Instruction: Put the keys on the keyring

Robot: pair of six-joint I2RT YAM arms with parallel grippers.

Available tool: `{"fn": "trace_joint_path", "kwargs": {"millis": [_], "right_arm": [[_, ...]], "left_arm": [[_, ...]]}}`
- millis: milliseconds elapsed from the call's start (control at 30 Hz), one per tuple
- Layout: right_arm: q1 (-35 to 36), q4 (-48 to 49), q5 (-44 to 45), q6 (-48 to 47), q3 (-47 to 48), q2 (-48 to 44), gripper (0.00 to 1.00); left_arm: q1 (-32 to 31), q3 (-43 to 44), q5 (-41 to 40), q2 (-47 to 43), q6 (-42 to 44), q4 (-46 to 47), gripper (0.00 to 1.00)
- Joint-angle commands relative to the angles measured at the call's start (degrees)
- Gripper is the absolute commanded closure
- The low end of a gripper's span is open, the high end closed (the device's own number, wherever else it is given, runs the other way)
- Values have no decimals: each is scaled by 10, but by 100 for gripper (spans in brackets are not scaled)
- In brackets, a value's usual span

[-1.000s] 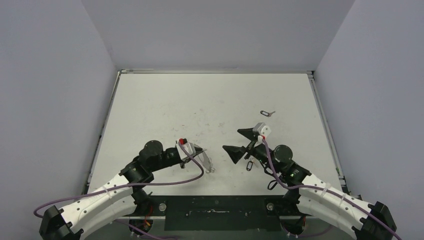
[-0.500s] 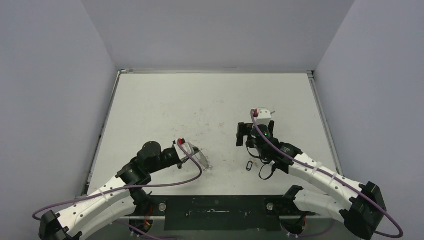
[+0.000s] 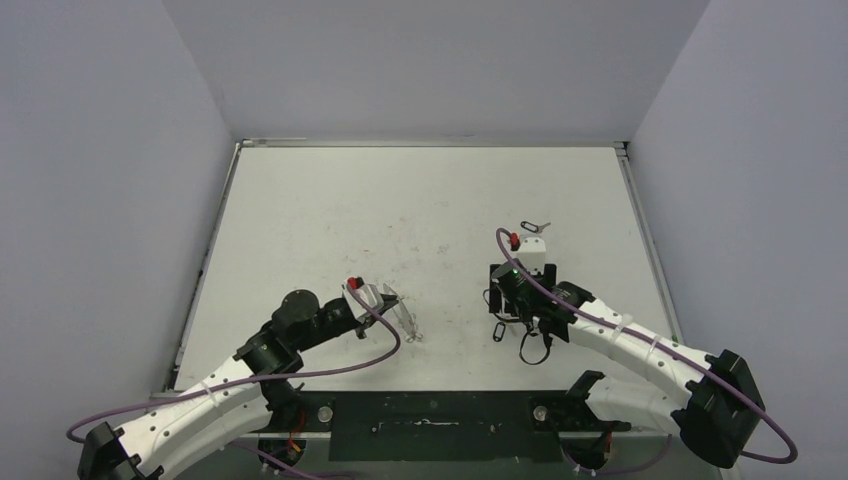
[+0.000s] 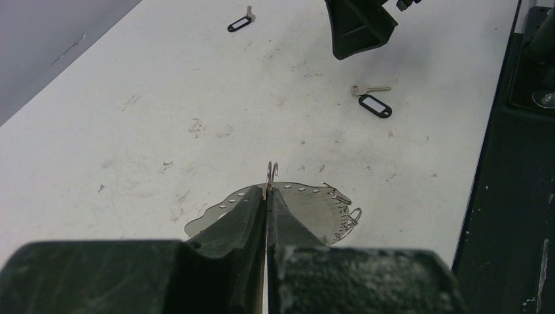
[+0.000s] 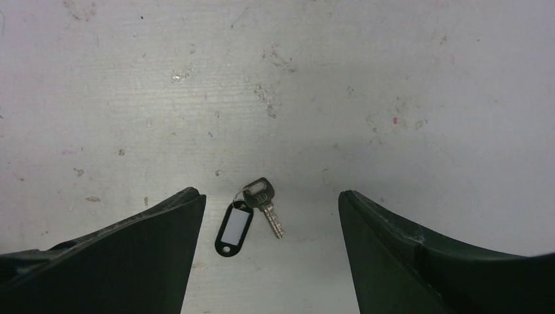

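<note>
One of the keys (image 5: 263, 201), a small silver key on a black oblong tag (image 5: 233, 228), lies flat on the table. My right gripper (image 5: 268, 194) hangs open straight above it, a finger on each side, touching nothing. From above, this key (image 3: 498, 330) shows just below the right gripper (image 3: 503, 296). My left gripper (image 4: 269, 196) is shut on the thin silvery wire of the keyring (image 4: 272, 171). Small silver rings (image 4: 345, 204) hang from the keyring at its right. In the top view the left gripper (image 3: 384, 299) holds the keyring (image 3: 408, 322) well above the table.
A second key with a black tag (image 3: 535, 226) lies further back on the right; in the left wrist view this second key (image 4: 240, 23) is at the top. The black front rail (image 3: 430, 415) runs along the near edge. Grey walls enclose the white table (image 3: 420, 200).
My right arm has swung from lying level to pointing down over the near key, and its jaws have narrowed a little. The left gripper with the keyring has shifted only slightly.
</note>
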Motion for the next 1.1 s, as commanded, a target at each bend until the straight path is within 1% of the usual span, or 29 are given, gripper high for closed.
{"fn": "trace_joint_path", "kwargs": {"millis": [0,33,167,233,333,433,667,767,833,933,967,1000,1067], "right_arm": [[3,-41,0,18,25,1,25],[3,-48,-3,19,27,10,26],[10,-69,-13,21,38,59,45],[16,-77,-10,26,47,85,47],[25,-78,-9,30,60,115,55],[32,-76,-8,33,72,133,56],[33,-72,-15,35,81,137,51],[33,-70,-23,35,80,145,51],[33,-67,-24,36,80,156,54],[33,-61,-31,34,84,178,76],[33,-58,-33,34,85,186,81],[33,-55,-35,33,87,193,83],[33,-48,-38,34,91,205,84]], "left_arm": [[-1,-14,-10,6,-27,59,100],[-2,-16,-11,8,-30,65,100],[-1,-18,-12,20,-36,76,100],[-1,-19,-13,24,-39,79,100],[-2,-21,-14,25,-43,80,100],[-2,-22,-13,24,-46,81,100],[-2,-28,-15,19,-50,91,100],[-2,-29,-14,21,-49,93,100],[-2,-30,-15,22,-48,93,100],[-2,-31,-14,23,-47,91,100],[-2,-31,-13,23,-47,90,100],[-2,-31,-12,21,-47,88,100],[-2,-31,-11,19,-47,85,100]]}}
